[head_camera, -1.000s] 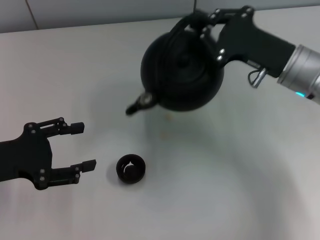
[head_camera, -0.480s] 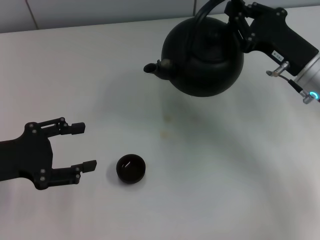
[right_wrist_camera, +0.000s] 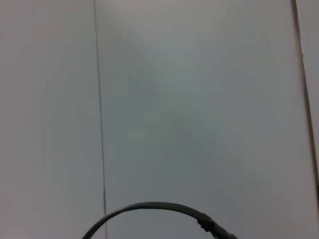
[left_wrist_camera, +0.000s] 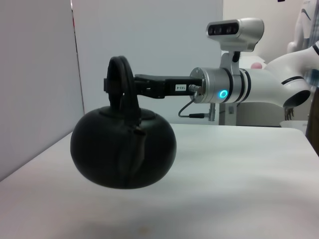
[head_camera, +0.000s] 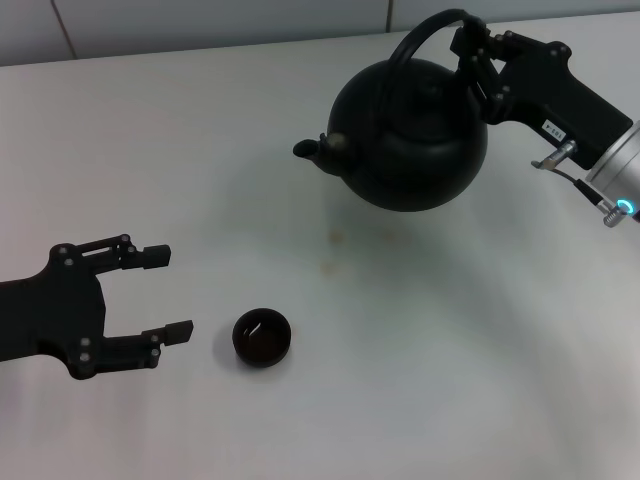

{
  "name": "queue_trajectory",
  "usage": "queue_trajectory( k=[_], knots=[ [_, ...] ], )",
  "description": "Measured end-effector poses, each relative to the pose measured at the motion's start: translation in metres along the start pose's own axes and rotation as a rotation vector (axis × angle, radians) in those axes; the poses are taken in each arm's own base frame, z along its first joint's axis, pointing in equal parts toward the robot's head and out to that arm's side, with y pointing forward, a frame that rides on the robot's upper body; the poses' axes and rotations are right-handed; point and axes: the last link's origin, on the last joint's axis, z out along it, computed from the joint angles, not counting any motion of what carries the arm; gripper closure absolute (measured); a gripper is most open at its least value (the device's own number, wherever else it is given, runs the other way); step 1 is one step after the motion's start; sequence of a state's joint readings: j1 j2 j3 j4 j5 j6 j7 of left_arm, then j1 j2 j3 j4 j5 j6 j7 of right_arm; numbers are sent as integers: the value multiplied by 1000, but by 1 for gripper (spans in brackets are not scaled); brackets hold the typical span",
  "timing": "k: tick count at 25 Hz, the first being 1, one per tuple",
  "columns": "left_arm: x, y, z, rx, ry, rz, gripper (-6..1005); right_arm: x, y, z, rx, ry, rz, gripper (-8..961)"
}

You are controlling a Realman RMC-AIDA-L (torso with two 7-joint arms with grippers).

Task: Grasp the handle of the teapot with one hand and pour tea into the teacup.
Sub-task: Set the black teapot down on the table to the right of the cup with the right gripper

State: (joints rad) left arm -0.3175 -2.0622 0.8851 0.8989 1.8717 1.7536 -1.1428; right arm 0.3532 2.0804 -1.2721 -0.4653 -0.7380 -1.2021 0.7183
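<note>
While gripped at the handle [head_camera: 432,30] by the right tool [head_camera: 482,62], teapot [head_camera: 410,135] hanging off the worktop [head_camera: 420,330] near the far edge, looking heavy, rigid. Teacup [head_camera: 262,337] near front, tiny, tippable. Left tool [head_camera: 160,293] spread wide beside it.

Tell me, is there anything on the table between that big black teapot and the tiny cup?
No object. In the head view, only bare table with faint stains separates the teapot from the teacup.

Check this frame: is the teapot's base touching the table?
Apart. The left wrist view shows the teapot hanging from the right tool by its handle, with bare table and a shadow visible beneath its base.
</note>
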Motion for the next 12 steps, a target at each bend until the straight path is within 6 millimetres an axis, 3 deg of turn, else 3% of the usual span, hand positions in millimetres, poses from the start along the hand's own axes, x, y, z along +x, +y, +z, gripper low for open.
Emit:
queue_trajectory(
  k=[12],
  knots=[
    [1, 1, 3, -11, 3, -10, 217, 13, -3, 8, 25, 91, -10, 867]
  ],
)
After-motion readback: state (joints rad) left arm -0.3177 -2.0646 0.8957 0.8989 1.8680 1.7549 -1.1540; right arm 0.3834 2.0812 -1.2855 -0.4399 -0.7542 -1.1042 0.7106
